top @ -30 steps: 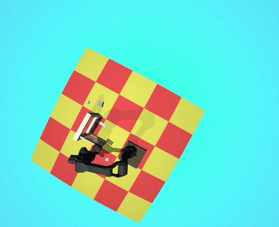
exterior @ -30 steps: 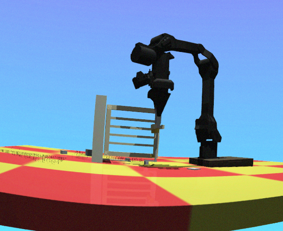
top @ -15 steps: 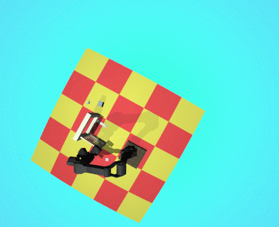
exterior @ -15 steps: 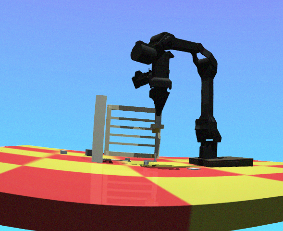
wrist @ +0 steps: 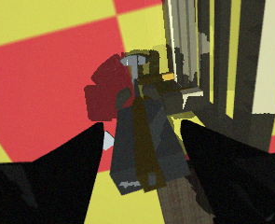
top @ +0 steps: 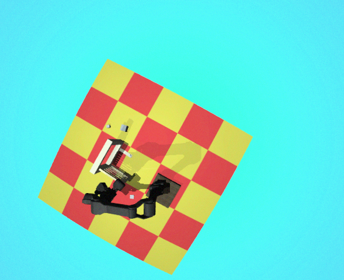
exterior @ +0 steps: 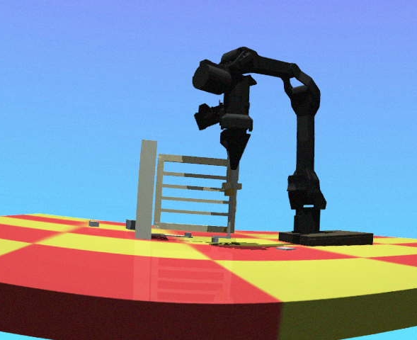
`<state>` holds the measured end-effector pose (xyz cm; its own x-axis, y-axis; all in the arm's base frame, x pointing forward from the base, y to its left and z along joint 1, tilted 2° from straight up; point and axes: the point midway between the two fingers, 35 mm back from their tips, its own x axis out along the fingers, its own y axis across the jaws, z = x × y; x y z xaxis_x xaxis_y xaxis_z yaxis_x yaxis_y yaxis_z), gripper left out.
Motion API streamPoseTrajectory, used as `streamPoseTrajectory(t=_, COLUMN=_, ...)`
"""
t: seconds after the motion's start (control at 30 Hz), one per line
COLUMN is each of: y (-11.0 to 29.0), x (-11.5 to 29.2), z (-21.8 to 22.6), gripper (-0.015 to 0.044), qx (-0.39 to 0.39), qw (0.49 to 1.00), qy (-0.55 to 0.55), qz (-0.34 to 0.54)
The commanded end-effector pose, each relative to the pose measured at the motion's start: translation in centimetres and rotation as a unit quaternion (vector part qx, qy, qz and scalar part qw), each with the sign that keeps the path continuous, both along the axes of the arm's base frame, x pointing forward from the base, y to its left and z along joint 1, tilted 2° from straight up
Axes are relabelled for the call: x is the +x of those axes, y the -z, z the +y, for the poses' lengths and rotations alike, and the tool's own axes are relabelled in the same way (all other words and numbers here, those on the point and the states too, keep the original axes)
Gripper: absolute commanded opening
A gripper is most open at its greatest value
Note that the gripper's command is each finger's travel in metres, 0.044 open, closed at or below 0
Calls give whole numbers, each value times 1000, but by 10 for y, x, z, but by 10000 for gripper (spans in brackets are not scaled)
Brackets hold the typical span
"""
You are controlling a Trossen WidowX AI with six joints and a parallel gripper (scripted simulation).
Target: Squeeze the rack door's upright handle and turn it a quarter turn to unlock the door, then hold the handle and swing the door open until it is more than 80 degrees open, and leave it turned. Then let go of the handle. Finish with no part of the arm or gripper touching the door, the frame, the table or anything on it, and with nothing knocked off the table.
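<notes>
Black end effector [exterior: 233,166] [wrist: 142,126], two fingers parted around one grey upright handle [wrist: 144,145]; one slatted door [top: 115,174] [exterior: 195,200].

Top looks down from high above, exterior sideways from low; wrist peers close past the tool [top: 117,184] [exterior: 233,167] [wrist: 143,125]

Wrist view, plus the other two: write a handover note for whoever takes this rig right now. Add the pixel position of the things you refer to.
Gripper: open [exterior: 233,168] [wrist: 143,123], fingers either side of the grey upright handle [exterior: 235,177] [wrist: 127,154], with gaps visible in the wrist view.
Door: the slatted pale-grey door [top: 108,174] [exterior: 204,161] [wrist: 185,56] stands swung out from its cream frame [top: 101,156] [exterior: 146,190].
Done: door open, roughly square to the frame; handle released.
Unsure: whether it passes 80 degrees, and whether the handle is left turned.
Left: confirm both, then probably lift the gripper away without brushing the handle or door.
</notes>
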<state>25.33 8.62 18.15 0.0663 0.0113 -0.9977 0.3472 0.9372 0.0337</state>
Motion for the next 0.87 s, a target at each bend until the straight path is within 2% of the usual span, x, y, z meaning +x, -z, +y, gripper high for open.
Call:
streamPoseTrajectory(t=0.0, y=-3, x=0, z=0, gripper=282, qx=0, qw=1000, qy=2, qz=-1)
streamPoseTrajectory(t=0.83, y=-39, x=-2, z=0, gripper=282, qx=9, qw=1000, qy=1, qz=-26)
